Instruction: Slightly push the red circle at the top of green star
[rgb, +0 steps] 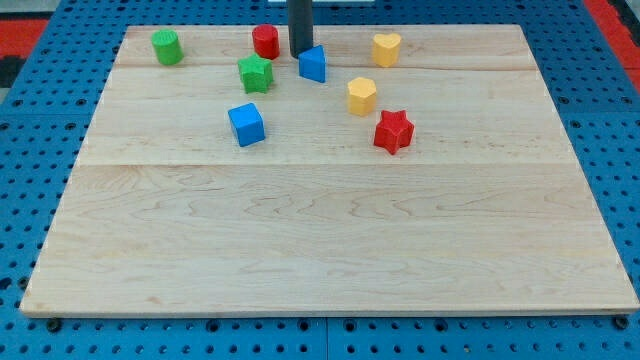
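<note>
Tip (300, 53) between red circle (265, 42) and blue block (313, 64) (near both).

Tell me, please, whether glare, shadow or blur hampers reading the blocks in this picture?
Camera view: even, soft lighting, no strong glare on the wooden board; short faint shadows under blocks; the red circle, green star and my tip are sharp, the tip just right of the red circle.

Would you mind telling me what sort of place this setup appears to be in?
Probably a robotics lab bench: a pale wooden board lies on blue perforated matting, small coloured blocks such as the red circle and green star are scattered on it, and my tip rests between the red circle and a blue block.
</note>
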